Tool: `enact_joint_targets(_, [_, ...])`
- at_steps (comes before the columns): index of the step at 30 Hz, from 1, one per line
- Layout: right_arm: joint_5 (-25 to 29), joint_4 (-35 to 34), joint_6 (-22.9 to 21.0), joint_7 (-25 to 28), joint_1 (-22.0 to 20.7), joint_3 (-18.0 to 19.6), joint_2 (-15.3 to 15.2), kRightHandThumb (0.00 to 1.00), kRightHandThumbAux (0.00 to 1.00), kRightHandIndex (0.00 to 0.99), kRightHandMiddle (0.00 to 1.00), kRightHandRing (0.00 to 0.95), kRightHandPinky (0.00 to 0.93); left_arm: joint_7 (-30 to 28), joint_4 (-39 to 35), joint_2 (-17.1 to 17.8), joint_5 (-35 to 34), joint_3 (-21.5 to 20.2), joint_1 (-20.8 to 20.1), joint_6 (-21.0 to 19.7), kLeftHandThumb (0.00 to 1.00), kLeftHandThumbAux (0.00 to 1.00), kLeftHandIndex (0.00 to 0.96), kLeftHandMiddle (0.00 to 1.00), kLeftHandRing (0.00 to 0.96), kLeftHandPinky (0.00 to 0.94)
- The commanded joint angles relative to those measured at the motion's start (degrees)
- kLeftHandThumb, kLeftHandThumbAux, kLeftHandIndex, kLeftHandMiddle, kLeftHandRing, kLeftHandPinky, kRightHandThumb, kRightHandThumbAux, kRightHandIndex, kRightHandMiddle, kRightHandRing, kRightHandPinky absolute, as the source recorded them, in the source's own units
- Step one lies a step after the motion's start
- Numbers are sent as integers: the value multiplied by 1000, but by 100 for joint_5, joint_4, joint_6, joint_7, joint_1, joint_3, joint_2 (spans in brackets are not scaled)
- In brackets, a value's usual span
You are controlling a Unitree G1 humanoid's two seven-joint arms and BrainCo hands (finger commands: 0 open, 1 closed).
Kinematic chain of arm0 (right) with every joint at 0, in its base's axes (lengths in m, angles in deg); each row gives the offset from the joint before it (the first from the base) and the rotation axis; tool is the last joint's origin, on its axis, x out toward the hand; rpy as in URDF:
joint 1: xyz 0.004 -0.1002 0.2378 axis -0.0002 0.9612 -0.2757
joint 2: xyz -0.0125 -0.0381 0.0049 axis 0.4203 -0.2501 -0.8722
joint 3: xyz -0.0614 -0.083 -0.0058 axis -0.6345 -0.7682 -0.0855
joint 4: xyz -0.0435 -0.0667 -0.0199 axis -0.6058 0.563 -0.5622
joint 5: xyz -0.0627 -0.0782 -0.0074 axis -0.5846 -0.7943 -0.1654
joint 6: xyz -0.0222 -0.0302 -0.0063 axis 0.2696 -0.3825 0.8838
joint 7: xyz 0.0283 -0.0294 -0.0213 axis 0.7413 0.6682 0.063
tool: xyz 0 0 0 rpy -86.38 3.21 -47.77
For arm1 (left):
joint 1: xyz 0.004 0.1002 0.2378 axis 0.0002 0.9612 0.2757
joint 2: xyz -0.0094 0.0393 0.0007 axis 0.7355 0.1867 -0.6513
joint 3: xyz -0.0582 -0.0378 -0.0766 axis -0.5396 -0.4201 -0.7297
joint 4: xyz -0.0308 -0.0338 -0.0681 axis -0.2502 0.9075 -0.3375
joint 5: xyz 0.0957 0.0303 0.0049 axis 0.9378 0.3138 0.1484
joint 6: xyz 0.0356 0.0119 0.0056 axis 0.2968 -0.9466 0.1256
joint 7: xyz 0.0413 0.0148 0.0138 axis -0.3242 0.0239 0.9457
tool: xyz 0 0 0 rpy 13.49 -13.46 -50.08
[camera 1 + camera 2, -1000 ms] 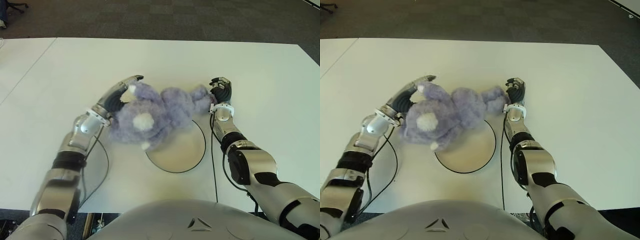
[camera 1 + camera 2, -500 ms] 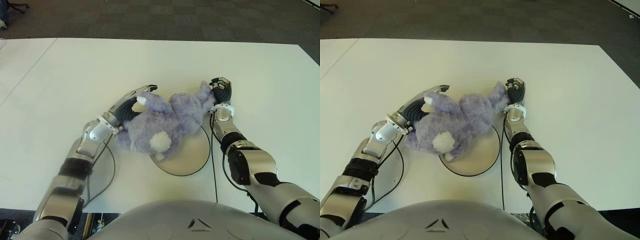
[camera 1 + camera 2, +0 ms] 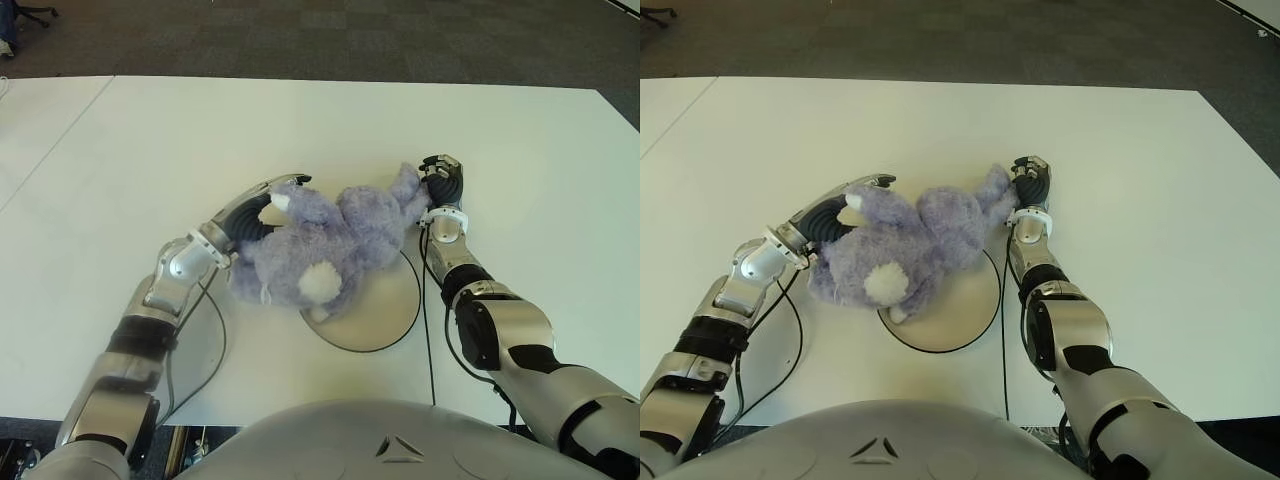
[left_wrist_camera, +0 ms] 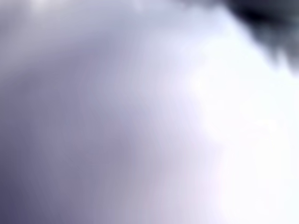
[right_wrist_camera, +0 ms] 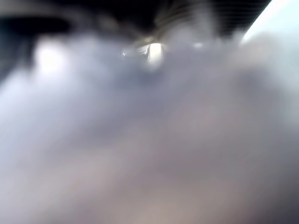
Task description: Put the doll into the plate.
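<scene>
A lavender plush doll [image 3: 325, 238] lies across the white table [image 3: 150, 140], its lower part overlapping the near-left rim of a round plate [image 3: 385, 310] with a dark edge. Most of the doll sits left of and beyond the plate's middle, so it is only partly over the plate. A white patch on the doll faces up near its nearer end, and a long soft limb or ear reaches toward the robot's right.

The left hand [image 3: 250, 208] is against the doll's left side, its fingers stretched along and over the plush, one fingertip showing above the fur. It cups the doll rather than closing fully around it. The right hand [image 3: 443, 185] is at the doll's right end, fingers curled, touching the fur there; whether it actually grips the limb cannot be told from the eye views.

Both wrist views are filled with blurred lavender fur, showing the doll pressed close to each hand but no finger detail.

A thin black cable [image 3: 425, 330] runs along the table beside the plate on its right side.
</scene>
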Motion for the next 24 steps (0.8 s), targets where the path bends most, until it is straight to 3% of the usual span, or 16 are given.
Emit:
enact_joint_targets(1, [74, 604, -604, 158, 1012, 15, 389, 838, 688, 415, 476, 576, 538, -503, -138, 216, -234, 95, 124, -242, 239, 641, 0, 101, 134, 169])
enact_joint_targets(9, [34, 607, -624, 139, 1012, -22, 372, 836, 688, 415, 477, 603, 594, -737, -169, 297, -405, 53, 124, -340, 244, 668, 0, 113, 151, 198])
enact_joint_targets(15, [3, 610, -649, 96, 1008, -50, 371, 836, 688, 415, 479, 617, 593, -584, -134, 258, -361, -36, 130, -228, 262, 699, 2, 116, 151, 197])
enact_joint_targets(24, [-9, 611, -664, 103, 1007, -64, 371, 837, 687, 415, 483, 669, 681, -436, -101, 219, -320, -122, 103, -73, 249, 733, 25, 90, 143, 223])
